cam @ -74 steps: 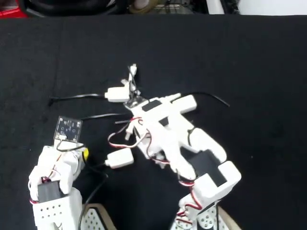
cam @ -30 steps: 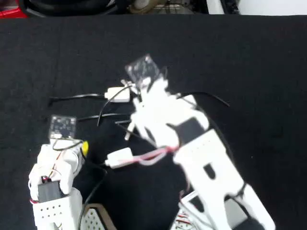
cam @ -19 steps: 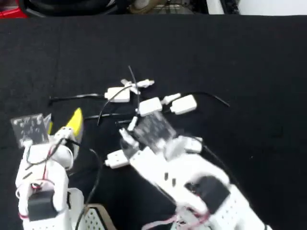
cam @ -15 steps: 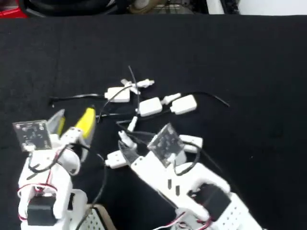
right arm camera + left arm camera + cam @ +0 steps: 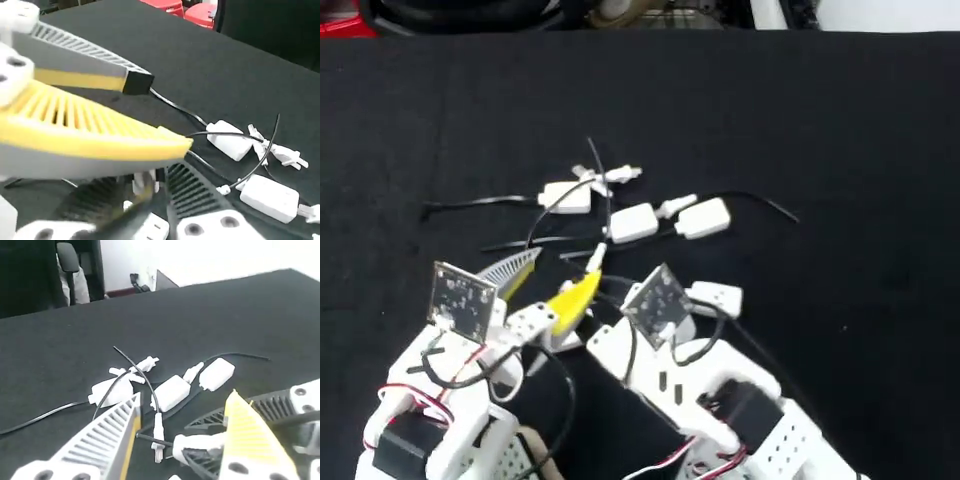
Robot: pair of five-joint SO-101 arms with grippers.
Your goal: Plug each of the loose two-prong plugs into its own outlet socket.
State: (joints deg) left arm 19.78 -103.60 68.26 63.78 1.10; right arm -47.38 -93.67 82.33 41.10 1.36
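Now left gripper (image 5: 565, 266) nearer loose plug (image 5: 593, 257)

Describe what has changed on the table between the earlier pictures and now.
The right arm pulled back from over the sockets toward the near table edge. The left gripper swung in toward the centre, and it is open now. The sockets lie as before, but the plug farther out now lies nearer and more to the right.

The black table (image 5: 840, 150) carries a row of white units at centre: left socket block (image 5: 566, 196), middle socket block (image 5: 632, 223), right socket block (image 5: 704, 217). A far plug (image 5: 618, 176) lies just beside the left socket block. A near plug (image 5: 595, 258) and a near socket block (image 5: 718, 296) lie closer in. A black cable (image 5: 470, 205) runs out to the left.
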